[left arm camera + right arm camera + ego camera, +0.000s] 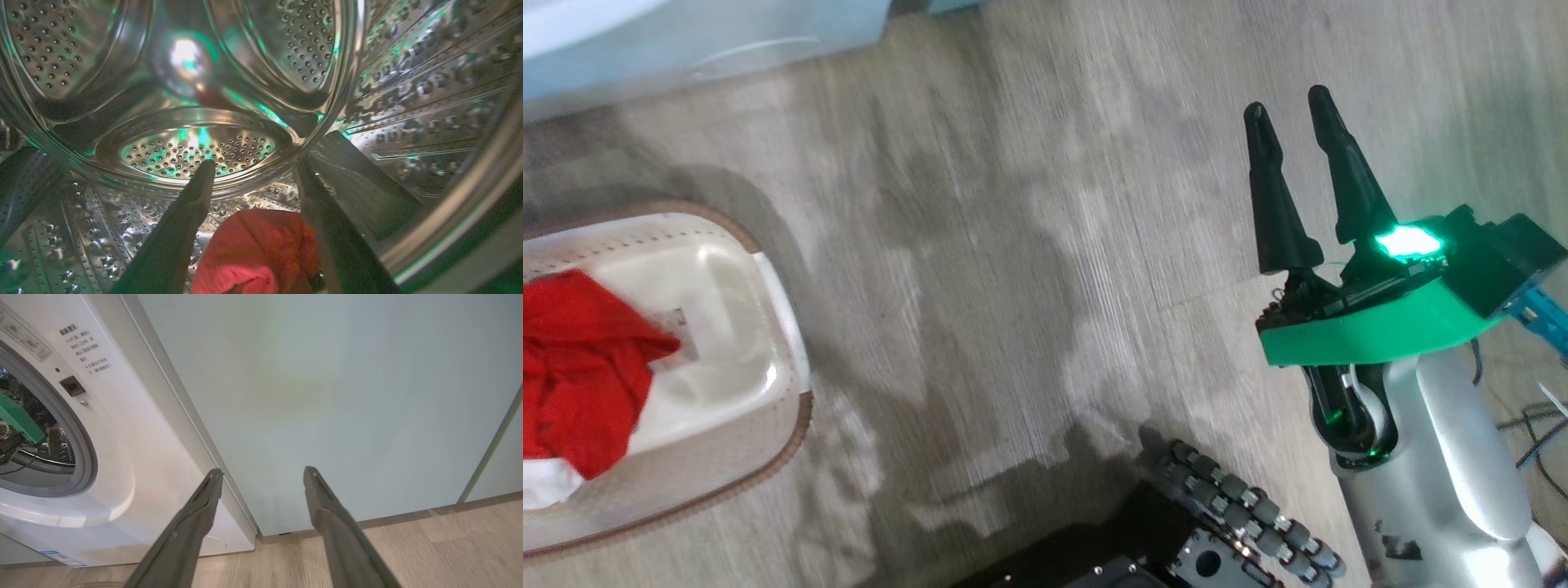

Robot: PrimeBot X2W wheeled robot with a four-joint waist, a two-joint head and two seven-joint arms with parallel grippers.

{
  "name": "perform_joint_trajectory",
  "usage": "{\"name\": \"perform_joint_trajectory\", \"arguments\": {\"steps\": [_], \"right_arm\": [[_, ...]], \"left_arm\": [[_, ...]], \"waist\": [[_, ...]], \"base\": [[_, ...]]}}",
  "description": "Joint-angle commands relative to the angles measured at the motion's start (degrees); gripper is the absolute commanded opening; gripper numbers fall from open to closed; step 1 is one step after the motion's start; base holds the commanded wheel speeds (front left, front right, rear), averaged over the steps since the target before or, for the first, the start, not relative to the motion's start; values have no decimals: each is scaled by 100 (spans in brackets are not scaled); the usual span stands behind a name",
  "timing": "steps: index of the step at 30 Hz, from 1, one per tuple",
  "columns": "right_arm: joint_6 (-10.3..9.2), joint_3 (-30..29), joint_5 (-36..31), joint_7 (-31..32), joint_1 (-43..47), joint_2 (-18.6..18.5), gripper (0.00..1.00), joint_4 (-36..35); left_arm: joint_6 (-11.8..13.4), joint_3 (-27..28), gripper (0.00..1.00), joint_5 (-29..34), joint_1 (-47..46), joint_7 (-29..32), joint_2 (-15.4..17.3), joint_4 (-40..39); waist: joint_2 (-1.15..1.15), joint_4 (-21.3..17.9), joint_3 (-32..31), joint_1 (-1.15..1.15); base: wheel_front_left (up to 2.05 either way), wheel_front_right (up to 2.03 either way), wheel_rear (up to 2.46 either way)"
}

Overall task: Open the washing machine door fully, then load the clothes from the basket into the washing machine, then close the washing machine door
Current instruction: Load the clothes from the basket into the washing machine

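We saw the left claw (254,165) deep inside the steel drum (196,151), and its two fingers stood wide apart. A red garment (257,245) lay on the bottom of the drum, low between the two fingers. We could not tell if it touched them, but the fingers were not closed on it.

The right claw (263,471) was outside, also wide, and nothing was between its fingers. It pointed at the pale teal cabinet (327,396) just beside the washing machine (135,457). On the white front of the machine the round opening with the grey seal (88,457) was uncovered, and a green part of the left arm (18,418) showed in it.

In the head view the basket (719,327) stood on the wooden floor (1029,286), well apart from the right claw. The clothes (580,367) in it were a crumpled red cloth over a white piece (547,486), gathered at one end. Beside them the pale bottom of the basket showed, with a sticker (682,339) on it.
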Motion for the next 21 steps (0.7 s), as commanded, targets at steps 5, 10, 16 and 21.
{"name": "perform_joint_trajectory", "arguments": {"steps": [5,10,16,21], "right_arm": [[0,-29,-224,-37,116,-17,100,-138],[0,-117,-429,-37,238,-17,100,-55],[0,-199,-651,-37,465,-17,100,60],[0,-256,-779,-37,660,-17,100,141]], "left_arm": [[56,98,100,-203,588,-24,-27,-455],[88,152,100,-344,1440,-24,-295,-783],[106,196,100,-436,2566,-24,-620,-1277],[151,247,100,-472,3386,-24,-858,-1685]], "waist": [[0,328,-563,0],[0,536,-1108,0],[0,751,-1844,0],[0,866,-2330,0]], "base": [[0,0,0],[0,0,0],[0,0,0],[0,0,0]]}}
